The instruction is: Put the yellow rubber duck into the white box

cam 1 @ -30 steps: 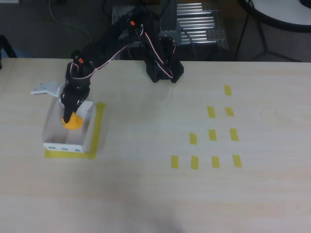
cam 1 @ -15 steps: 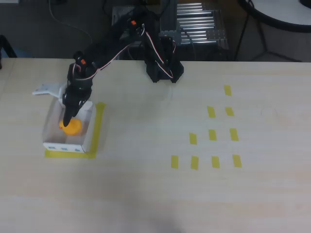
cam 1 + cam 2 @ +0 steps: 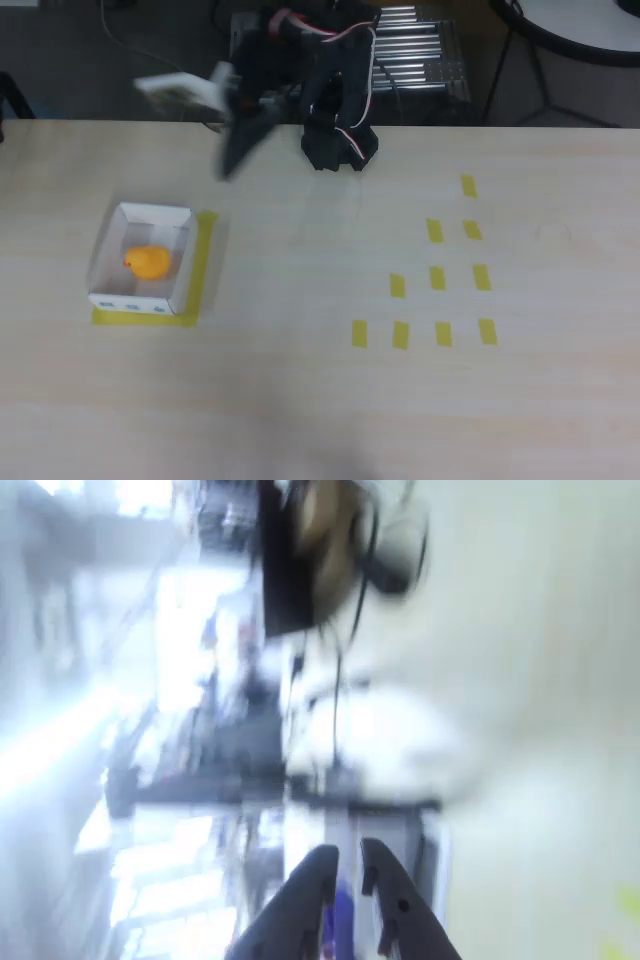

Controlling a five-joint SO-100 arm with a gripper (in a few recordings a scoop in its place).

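The yellow rubber duck (image 3: 149, 262) lies inside the white box (image 3: 181, 262) at the table's left in the overhead view, with nothing touching it. My gripper (image 3: 229, 163) is a blurred dark wedge lifted well above and to the right of the box, near the table's back edge, with its white plate (image 3: 182, 92) beside it. In the blurred wrist view the gripper (image 3: 347, 852) points at the room behind the table. Its two dark fingers (image 3: 312, 890) stand nearly together and hold nothing.
The box rests on a yellow tape frame (image 3: 203, 262). The arm's black base (image 3: 338, 146) stands at the back middle of the table. Several short yellow tape strips (image 3: 437, 278) lie flat on the right half.
The gripper let go of the duck, which now lies in the box. The arm rose and swung back and to the right, away from the box.
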